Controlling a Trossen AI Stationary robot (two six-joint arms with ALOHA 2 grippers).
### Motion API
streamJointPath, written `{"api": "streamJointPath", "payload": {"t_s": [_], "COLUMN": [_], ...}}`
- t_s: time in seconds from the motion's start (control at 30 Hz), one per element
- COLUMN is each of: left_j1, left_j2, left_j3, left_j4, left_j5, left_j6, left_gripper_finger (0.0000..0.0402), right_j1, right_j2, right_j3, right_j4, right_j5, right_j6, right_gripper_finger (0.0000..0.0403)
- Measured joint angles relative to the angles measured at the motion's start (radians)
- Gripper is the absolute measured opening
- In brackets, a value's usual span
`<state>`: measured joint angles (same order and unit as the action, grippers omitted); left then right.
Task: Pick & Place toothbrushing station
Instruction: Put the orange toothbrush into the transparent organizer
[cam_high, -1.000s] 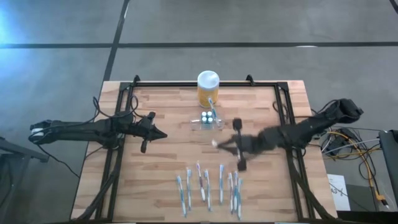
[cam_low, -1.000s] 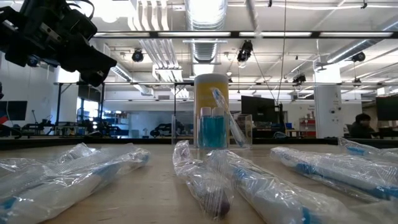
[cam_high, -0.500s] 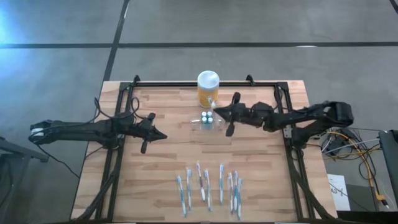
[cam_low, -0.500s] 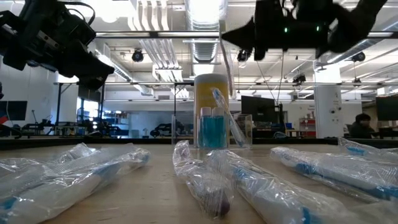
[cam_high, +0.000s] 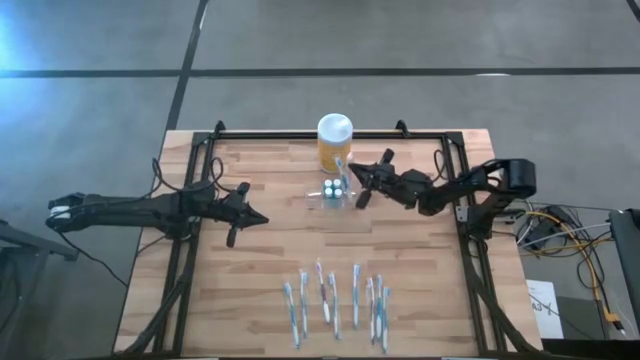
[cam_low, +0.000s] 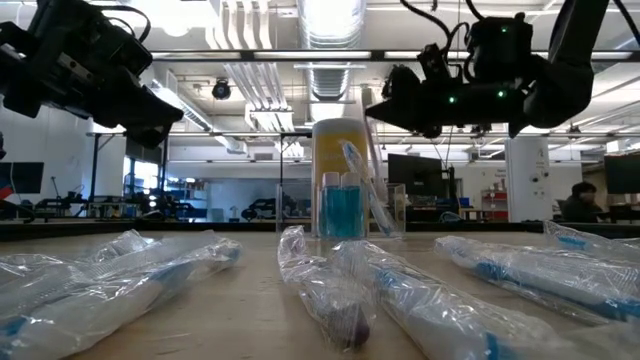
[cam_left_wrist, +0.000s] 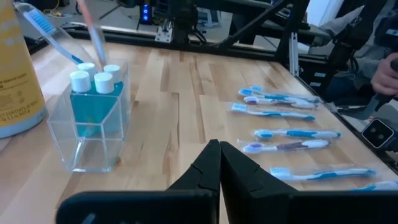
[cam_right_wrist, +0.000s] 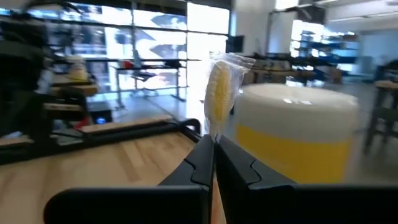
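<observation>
Now your right gripper (cam_high: 351, 172), jaws pinched on a wrapped toothbrush (cam_right_wrist: 218, 92), hovers over the toothbrushing station (cam_high: 333, 191) beside the yellow jar (cam_high: 334, 141); lower it in, while the left gripper (cam_high: 262, 217) waits closed, empty.

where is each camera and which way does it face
High: overhead, straight down on the table; both arms, left hand, right hand.
Low: table height, level across wrapped toothbrushes; both arms above.
Left wrist: past shut fingers toward the clear holder.
Right wrist: past fingers pinching a wrapped toothbrush, beside the jar.
All four show the jar.
</observation>
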<state>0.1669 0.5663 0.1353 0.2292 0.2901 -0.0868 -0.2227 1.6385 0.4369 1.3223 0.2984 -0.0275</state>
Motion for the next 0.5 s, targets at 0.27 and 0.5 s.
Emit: {"api": "streamJointPath", "payload": {"t_s": [0.27,0.5], "left_j1": [0.000,0.000], "left_j2": [0.000,0.000], "left_j3": [-0.006,-0.009], "left_j4": [0.003,0.003], "left_j5": [0.000,0.000], "left_j6": [-0.013,-0.043], "left_gripper_finger": [0.0005,0.0005], "right_j1": [0.001,0.002], "right_j2": [0.002,0.001], "right_j3": [-0.017,-0.020], "right_j4": [-0.019,-0.075], "right_j5": [0.019,0.017], "right_j6": [0.021,0.052], "right_gripper_finger": [0.0008,0.0008]}}
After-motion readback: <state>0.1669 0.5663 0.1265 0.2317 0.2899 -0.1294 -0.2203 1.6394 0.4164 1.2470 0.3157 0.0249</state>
